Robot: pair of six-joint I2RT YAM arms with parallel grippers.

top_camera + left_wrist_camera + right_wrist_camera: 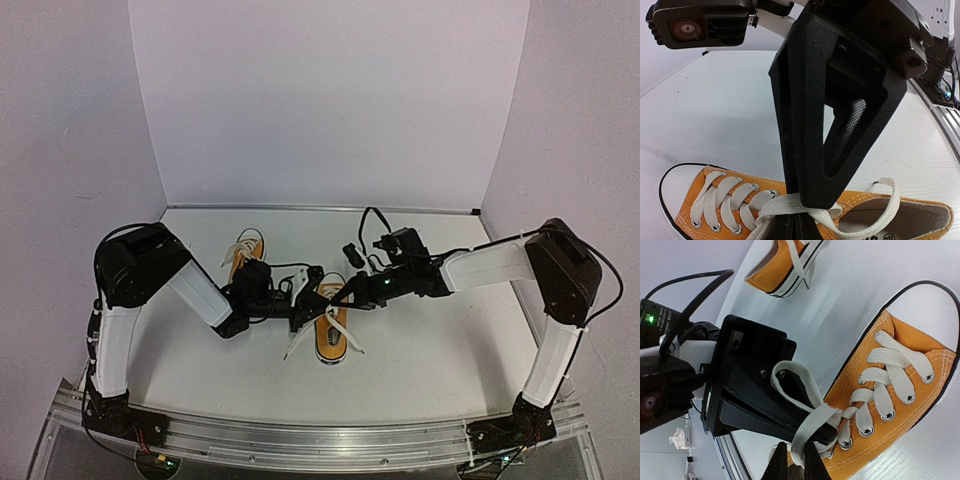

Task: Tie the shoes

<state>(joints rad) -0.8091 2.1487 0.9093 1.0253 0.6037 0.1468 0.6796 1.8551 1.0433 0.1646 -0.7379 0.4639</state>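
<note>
Left pincer [801, 212], right pincer [796, 466], both pinching lace [807, 422] over shoe [905, 390]

TOP: fixed high behind near edge of table [430, 350], facing far, wide | LEFT WRIST: close over near shoe [865, 200], from the left | RIGHT WRIST: as close (frame tilted), from the right | SHARED: that shoe and its lace [815, 420], all three views

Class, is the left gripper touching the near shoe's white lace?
Touching. Left wrist view: the left gripper, shut, pinches the white lace above the shoe.
</note>
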